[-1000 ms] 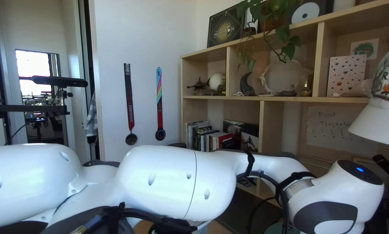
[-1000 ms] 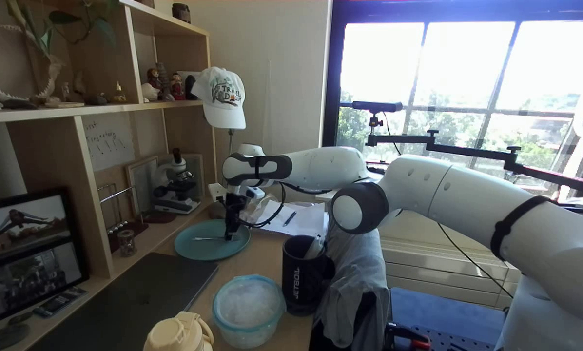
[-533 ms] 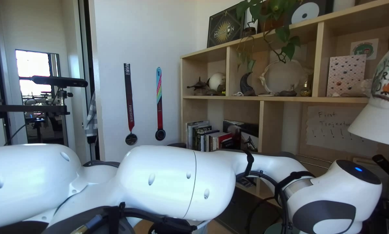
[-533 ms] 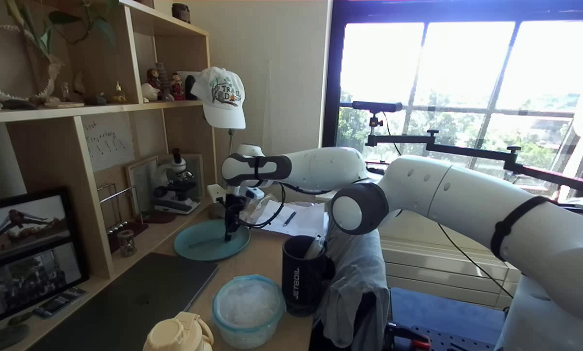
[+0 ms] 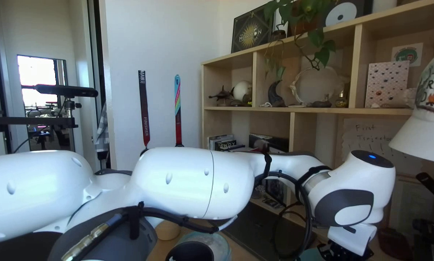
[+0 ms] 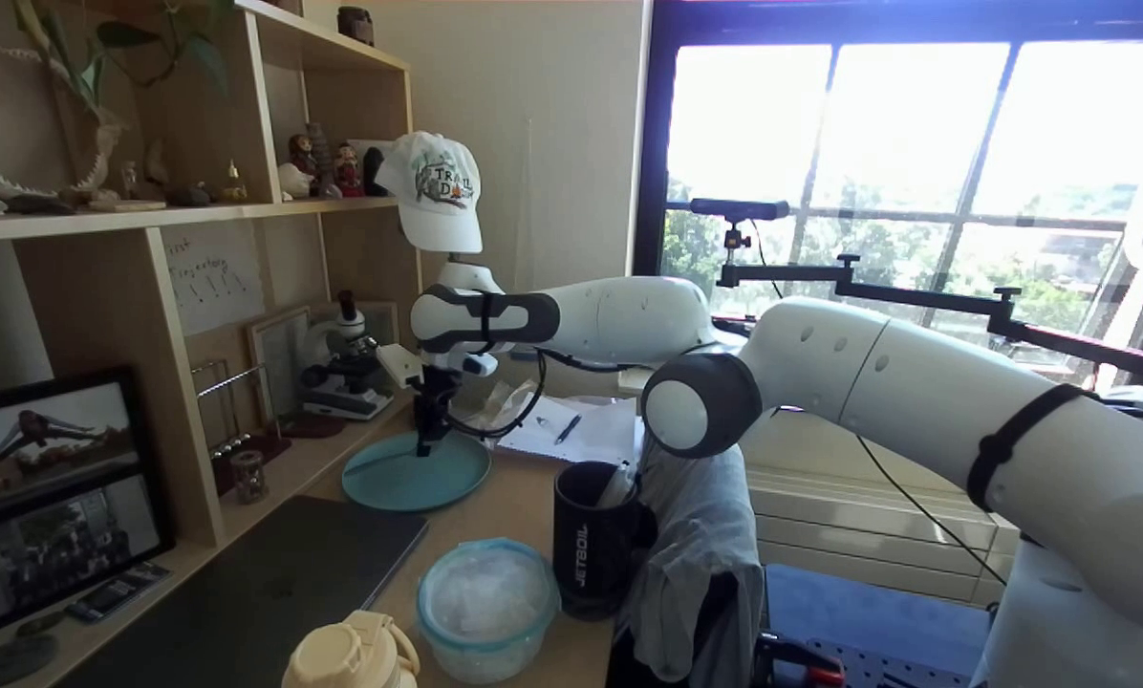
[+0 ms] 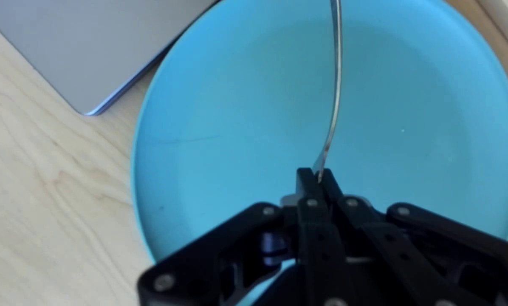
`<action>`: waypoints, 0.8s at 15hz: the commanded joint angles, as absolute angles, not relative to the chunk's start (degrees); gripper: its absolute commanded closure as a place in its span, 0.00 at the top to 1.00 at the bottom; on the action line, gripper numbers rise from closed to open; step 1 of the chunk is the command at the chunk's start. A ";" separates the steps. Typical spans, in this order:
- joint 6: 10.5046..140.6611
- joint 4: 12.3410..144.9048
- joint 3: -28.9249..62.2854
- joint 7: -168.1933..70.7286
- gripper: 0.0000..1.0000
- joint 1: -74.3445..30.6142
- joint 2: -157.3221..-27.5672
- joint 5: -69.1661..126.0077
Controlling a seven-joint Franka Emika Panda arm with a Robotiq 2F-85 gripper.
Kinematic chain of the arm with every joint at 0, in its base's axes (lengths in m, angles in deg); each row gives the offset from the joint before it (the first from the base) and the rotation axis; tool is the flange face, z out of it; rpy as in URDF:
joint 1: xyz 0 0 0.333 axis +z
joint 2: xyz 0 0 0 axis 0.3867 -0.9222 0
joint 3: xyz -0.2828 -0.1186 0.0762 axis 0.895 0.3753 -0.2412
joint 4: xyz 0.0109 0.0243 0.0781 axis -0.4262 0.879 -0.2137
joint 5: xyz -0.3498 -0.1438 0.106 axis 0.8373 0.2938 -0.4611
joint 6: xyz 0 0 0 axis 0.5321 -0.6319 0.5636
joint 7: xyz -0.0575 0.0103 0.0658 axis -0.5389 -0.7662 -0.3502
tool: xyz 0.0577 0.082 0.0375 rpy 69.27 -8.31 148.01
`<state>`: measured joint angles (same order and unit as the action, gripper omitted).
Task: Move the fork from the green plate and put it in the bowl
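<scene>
My gripper [image 7: 318, 176] is shut on one end of the silver fork [image 7: 337, 80], which points away from the fingertips over the green plate [image 7: 237, 106]. The gripped end is hidden between the fingers. In an exterior view the gripper [image 6: 424, 451] is over the green plate [image 6: 409, 487], slightly above its surface; the fork is hard to make out there. The bowl [image 6: 485, 612], clear with a blue rim, stands on the desk nearer that camera. The bowl [image 5: 222, 242] and a sliver of the plate [image 5: 310, 255] also show in an exterior view, where the fingertips are out of frame.
A black mug [image 6: 586, 545] stands right beside the bowl, and a cream bottle [image 6: 342, 655] is close on its other side. A dark closed laptop [image 6: 247, 583] lies by the plate. A microscope [image 6: 342, 368] and shelf stand behind. Paper with a pen [image 6: 591, 430] lies beyond.
The arm has risen and shifted slightly, left in the exterior view with the plate. The fork looked flat on the plate a second ago; the gripper now holds it raised.
</scene>
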<state>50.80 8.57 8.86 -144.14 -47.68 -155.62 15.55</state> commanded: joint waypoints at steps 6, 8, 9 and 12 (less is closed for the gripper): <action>48.22 9.84 9.44 -136.40 0.01 -44.23 -151.07 19.49; 46.89 9.75 9.29 -133.69 0.01 -43.37 -150.48 19.53; 46.37 9.59 9.23 -132.09 0.01 -42.91 -150.26 19.52; 44.77 9.20 9.47 -128.11 0.01 -41.32 -149.75 19.77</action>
